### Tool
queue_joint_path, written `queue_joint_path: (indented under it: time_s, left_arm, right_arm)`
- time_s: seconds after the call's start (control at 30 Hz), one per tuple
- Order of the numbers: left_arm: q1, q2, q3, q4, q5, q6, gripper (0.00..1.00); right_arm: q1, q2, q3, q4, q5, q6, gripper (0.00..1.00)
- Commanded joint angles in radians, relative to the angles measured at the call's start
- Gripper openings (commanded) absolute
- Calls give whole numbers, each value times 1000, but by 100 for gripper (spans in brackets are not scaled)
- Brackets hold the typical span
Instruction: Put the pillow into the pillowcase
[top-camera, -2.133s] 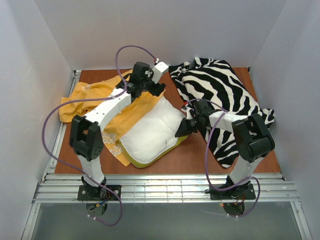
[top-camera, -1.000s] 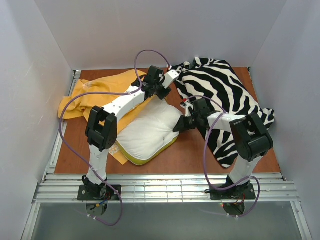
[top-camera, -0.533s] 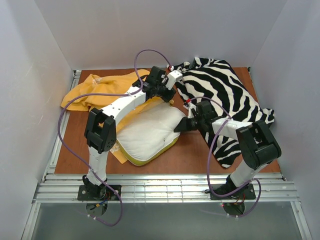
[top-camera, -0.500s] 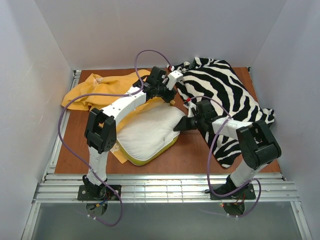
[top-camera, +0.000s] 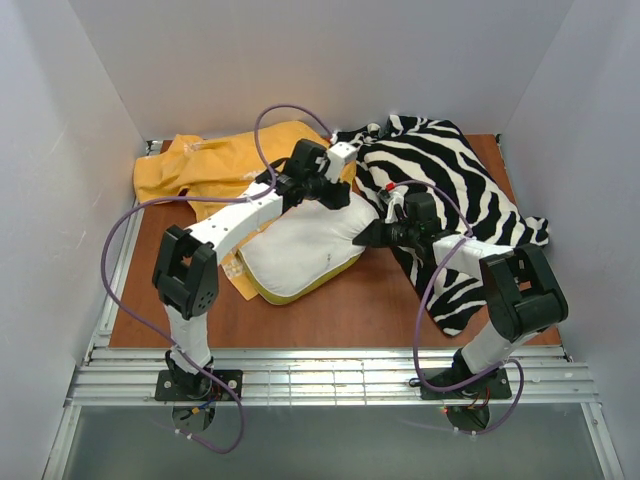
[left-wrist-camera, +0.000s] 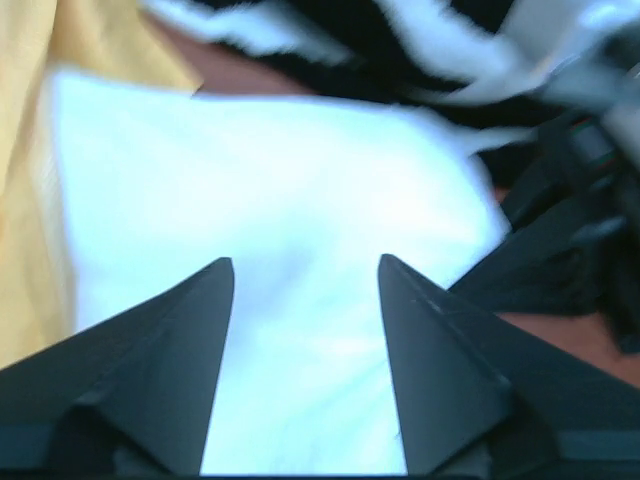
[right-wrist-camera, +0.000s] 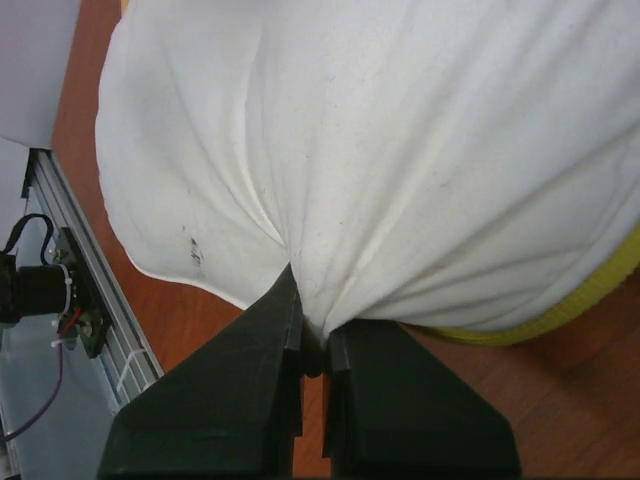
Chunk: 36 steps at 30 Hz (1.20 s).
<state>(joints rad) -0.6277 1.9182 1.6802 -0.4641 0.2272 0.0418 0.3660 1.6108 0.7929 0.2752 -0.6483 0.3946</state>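
The pillow (top-camera: 300, 255) lies on the tabletop (top-camera: 340, 310), nearly all of it bare and outside the pillowcase (top-camera: 225, 165). The case is bunched at the pillow's far-left side, with a flap under the pillow's left edge. The right claw (right-wrist-camera: 310, 352) pinches a fold of cloth at the pillow's right corner. The left claw (left-wrist-camera: 305, 275) hangs spread above the pillow's far edge, gripping nothing. A zebra-striped cloth (top-camera: 450, 180) lies right of the pillow.

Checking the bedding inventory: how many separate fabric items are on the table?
3: the pillow in the middle, the pillowcase at the far left behind it, and the zebra-striped cloth at the right. More could lie hidden beneath them.
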Motion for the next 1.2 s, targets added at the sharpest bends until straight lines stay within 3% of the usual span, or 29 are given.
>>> queue_joint_path:
  time_s: [0.0, 0.1, 0.13, 0.2, 0.23, 0.33, 0.4, 0.57, 0.67, 0.77, 0.83, 0.87, 0.9, 1.03, 1.1, 1.17]
  left_arm:
    - [98, -201, -80, -93, -138, 55, 57]
    - [192, -317, -178, -221, -187, 140, 63]
    - [212, -341, -203, -269, -207, 164, 63]
    - [269, -422, -338, -318, -262, 237, 63]
    - [285, -450, -387, -295, -296, 294, 63]
    - [287, -528, -580, -197, -354, 383, 63]
    - [284, -490, -628, -113, -377, 403, 63]
    - [284, -369, -614, -13, -374, 409, 63]
    - [281, -286, -608, 24, -426, 432, 61]
    - [281, -281, -654, 122, -512, 504, 47]
    - [281, -312, -649, 116, -503, 520, 24]
    - [280, -329, -636, 75, -455, 523, 16]
    - [266, -355, -625, -14, -409, 526, 1]
    - [189, -507, -594, -240, -82, 605, 0]
    - [172, -533, -573, -335, 18, 612, 0]
    - [171, -541, -551, -378, 148, 616, 0]
  right_arm:
    - [-7, -61, -15, -17, 39, -89, 3]
    - [-6, -100, 3, -123, 44, -123, 18]
    - [-7, -109, 12, -157, 44, -135, 32]
    - [-6, -124, 43, -255, 32, -137, 44]
    - [-6, -140, 45, -269, 27, -116, 59]
    - [7, -134, 35, -272, -28, -25, 82]
    - [34, -105, 34, -269, -36, -17, 87]
    - [86, 49, 65, -271, -37, -22, 88]
    - [96, 135, 112, -265, -65, 1, 87]
    - [96, 176, 144, -243, -53, 1, 81]
    - [96, 178, 157, -226, -57, 12, 73]
    - [97, 178, 158, -199, -60, 27, 69]
    - [102, 176, 160, -186, -60, 36, 62]
    - [151, 189, 177, -139, -57, 67, 32]
    - [172, 192, 177, -108, -41, 92, 5]
    - [194, 193, 164, -61, -21, 130, 1]
